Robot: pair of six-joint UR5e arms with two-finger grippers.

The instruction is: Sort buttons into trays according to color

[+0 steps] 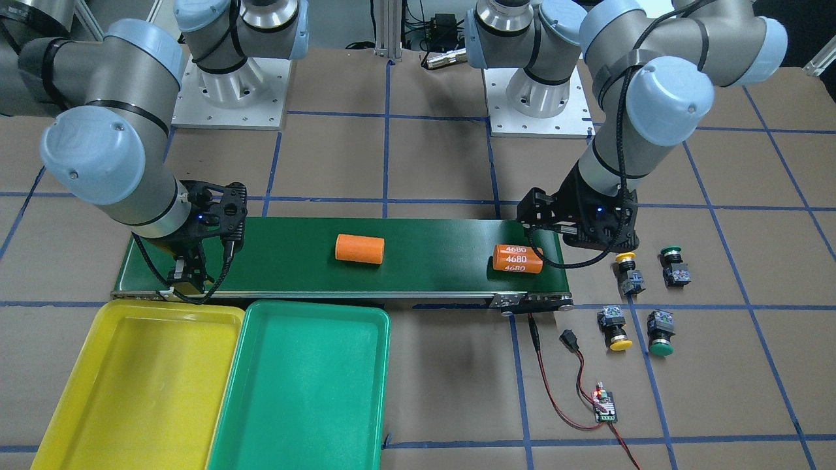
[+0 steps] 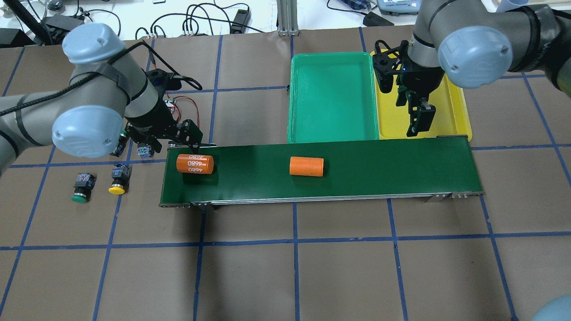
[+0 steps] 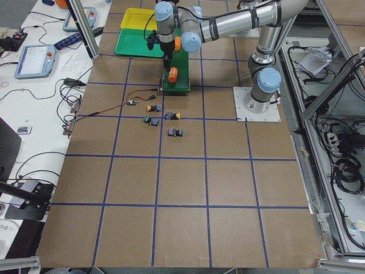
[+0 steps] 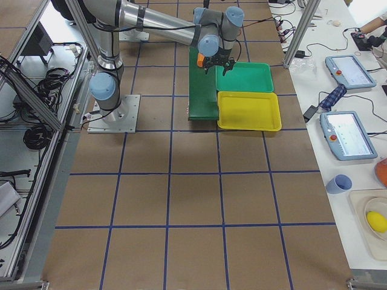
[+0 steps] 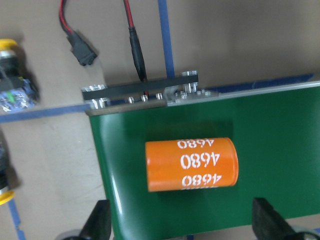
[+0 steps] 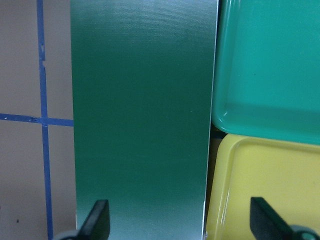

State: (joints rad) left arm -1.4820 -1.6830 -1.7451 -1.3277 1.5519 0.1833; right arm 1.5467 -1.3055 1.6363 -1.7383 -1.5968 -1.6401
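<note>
Four buttons lie on the brown table off the belt's end by my left arm: a yellow one [image 1: 627, 269], a green one [image 1: 673, 264], another yellow [image 1: 614, 330] and another green [image 1: 660, 333]. My left gripper [image 5: 182, 227] hangs open above that end of the belt, beside the buttons, with nothing between its fingers. At the belt's other end my right gripper [image 2: 419, 121] is open and holds nothing, over the edge where belt and yellow tray [image 1: 130, 385] meet. The green tray [image 1: 307, 385] lies next to the yellow one. Both trays hold nothing.
A dark-green conveyor belt [image 1: 431, 258] carries two orange cylinders, one plain [image 1: 359, 249] and one marked 4680 [image 1: 517, 258] just below my left gripper. Red and black wires with a small circuit board [image 1: 604, 408] lie on the table beyond the buttons.
</note>
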